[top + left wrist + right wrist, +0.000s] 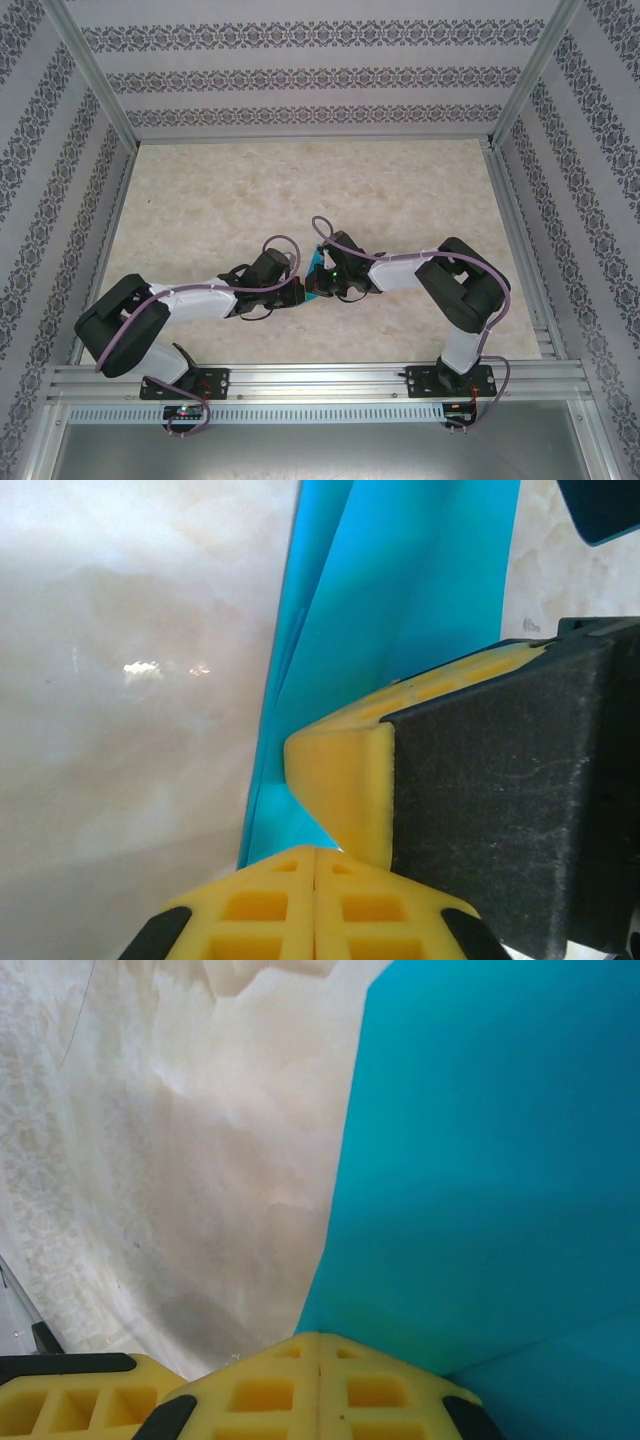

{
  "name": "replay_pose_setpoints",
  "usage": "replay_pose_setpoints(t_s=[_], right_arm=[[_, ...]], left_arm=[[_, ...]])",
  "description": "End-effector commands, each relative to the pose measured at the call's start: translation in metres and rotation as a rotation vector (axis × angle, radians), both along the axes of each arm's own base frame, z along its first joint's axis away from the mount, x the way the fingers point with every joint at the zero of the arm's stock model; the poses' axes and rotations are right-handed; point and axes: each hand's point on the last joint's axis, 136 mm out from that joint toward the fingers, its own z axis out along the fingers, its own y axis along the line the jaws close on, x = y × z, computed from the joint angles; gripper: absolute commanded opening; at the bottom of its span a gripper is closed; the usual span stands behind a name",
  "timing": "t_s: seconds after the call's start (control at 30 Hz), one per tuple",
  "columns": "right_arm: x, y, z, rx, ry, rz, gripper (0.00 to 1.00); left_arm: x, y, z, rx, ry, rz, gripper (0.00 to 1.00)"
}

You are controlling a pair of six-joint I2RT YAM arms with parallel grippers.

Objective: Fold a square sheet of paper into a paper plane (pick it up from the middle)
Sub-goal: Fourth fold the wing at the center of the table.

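The square sheet of paper (pixel 318 268) is teal-blue, folded and held upright off the table between the two wrists at the table's middle. In the left wrist view the paper (pixel 400 600) rises as layered folds from my left gripper (pixel 315 852), whose yellow jaws are pressed together on its lower edge. A yellow finger (pixel 345 780) of the other arm touches the paper right beside them. In the right wrist view the paper (pixel 480 1160) stands to the right, and my right gripper (pixel 318 1338) is shut on its bottom edge.
The beige marble table (pixel 300 190) lies bare around the arms. Patterned walls and aluminium frame posts (pixel 95 75) close in the left, back and right sides. A metal rail (pixel 320 380) runs along the near edge by the arm bases.
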Motion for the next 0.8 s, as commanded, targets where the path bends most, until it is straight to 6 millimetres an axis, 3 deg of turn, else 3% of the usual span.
replay_pose_setpoints(t_s=[0.0, 0.33, 0.53, 0.63, 0.77], right_arm=[[-0.005, -0.009, -0.018, -0.046, 0.029, -0.015, 0.00], [0.001, -0.017, -0.019, -0.039, 0.036, -0.033, 0.00], [0.003, -0.020, -0.019, -0.041, 0.038, -0.040, 0.00], [0.003, -0.021, -0.020, -0.042, 0.039, -0.039, 0.00], [0.002, -0.020, -0.020, -0.039, 0.047, -0.033, 0.00]], left_arm=[[-0.006, 0.003, -0.018, 0.019, 0.047, 0.003, 0.05], [-0.029, 0.021, -0.037, 0.060, 0.116, -0.001, 0.00], [-0.030, 0.026, -0.038, 0.097, 0.116, -0.003, 0.00], [-0.028, 0.024, -0.033, 0.085, 0.105, -0.010, 0.00], [-0.016, 0.007, -0.004, -0.015, 0.027, -0.018, 0.00]])
